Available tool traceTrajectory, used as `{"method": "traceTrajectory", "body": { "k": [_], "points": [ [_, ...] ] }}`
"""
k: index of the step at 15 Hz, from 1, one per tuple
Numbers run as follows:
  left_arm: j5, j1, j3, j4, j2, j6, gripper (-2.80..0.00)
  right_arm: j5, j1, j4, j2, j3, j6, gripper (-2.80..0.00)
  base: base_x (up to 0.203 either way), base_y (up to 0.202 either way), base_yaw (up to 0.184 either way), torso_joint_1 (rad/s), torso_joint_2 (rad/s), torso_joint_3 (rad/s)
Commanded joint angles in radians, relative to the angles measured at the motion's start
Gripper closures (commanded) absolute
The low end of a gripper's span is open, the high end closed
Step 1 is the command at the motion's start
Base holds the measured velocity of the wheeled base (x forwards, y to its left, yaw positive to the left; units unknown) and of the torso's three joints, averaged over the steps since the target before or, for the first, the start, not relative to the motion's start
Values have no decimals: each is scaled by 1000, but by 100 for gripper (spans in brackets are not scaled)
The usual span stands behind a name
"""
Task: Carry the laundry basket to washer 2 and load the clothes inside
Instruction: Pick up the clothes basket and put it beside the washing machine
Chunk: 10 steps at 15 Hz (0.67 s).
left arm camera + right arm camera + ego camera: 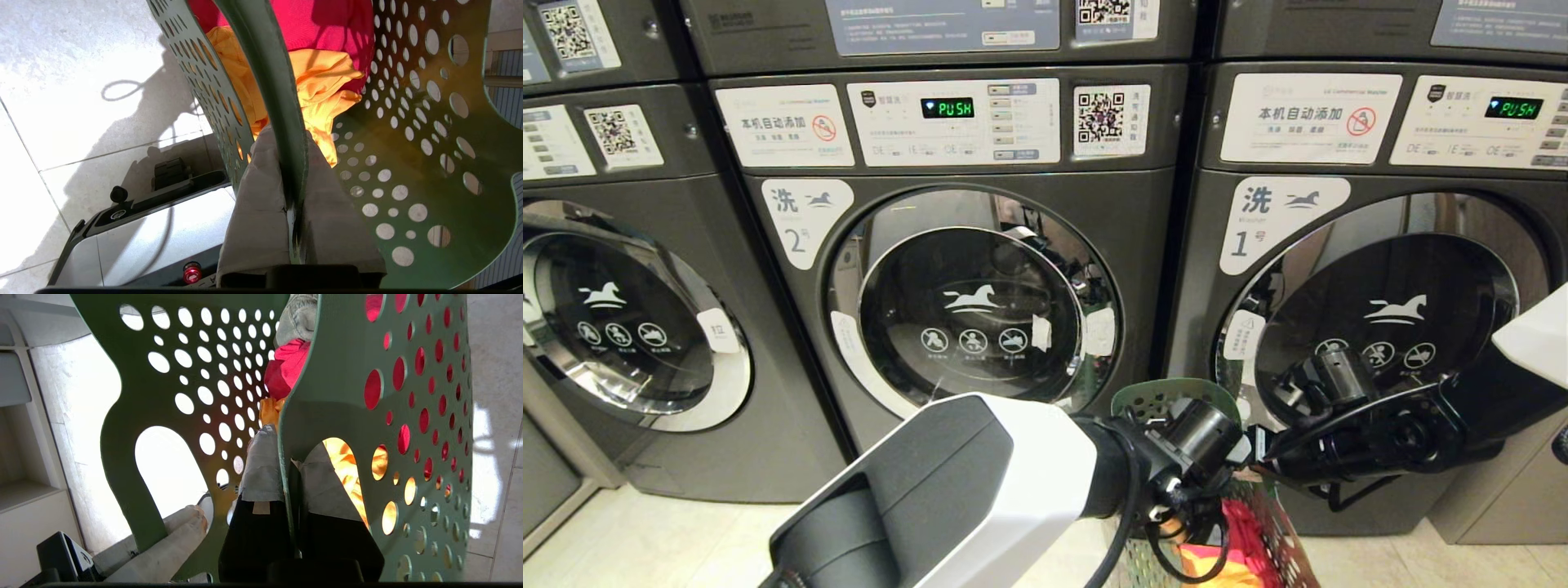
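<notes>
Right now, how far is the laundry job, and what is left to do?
Done: the laundry basket is in front of the washers, between washer 2 and washer 1. In hand: the left gripper and right gripper each clamp its rim. Left: washer 2's door is shut, and the clothes lie in the basket, so opening and loading remain.

- Dark green perforated laundry basket (pixel 1168 400), held off the floor, low before the gap between two washers.
- Yellow garment (pixel 322 81) and pink-red garment (pixel 327 24) inside.
- Washer 2 (pixel 964 318), dark grey, round door closed.
</notes>
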Motion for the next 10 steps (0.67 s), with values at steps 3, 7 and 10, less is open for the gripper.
{"method": "traceTrajectory", "body": {
  "k": [3, 7, 10],
  "points": [
    [-1, -3, 0, 9, -3, 3, 0, 2, -1, 1, -12, 7, 3, 0, 0, 0, 0, 0, 0, 0],
    [-3, -11, -2, 2, -3, 21, 0, 1, -2, 1, -34, 26, 5, 0, 0, 0, 0, 4, 0, -140],
    [-3, -21, -2, 2, -3, 21, 0, 1, -5, 1, -48, 44, 6, 0, 0, 0, 0, 4, 4, -190]
  ]
}}
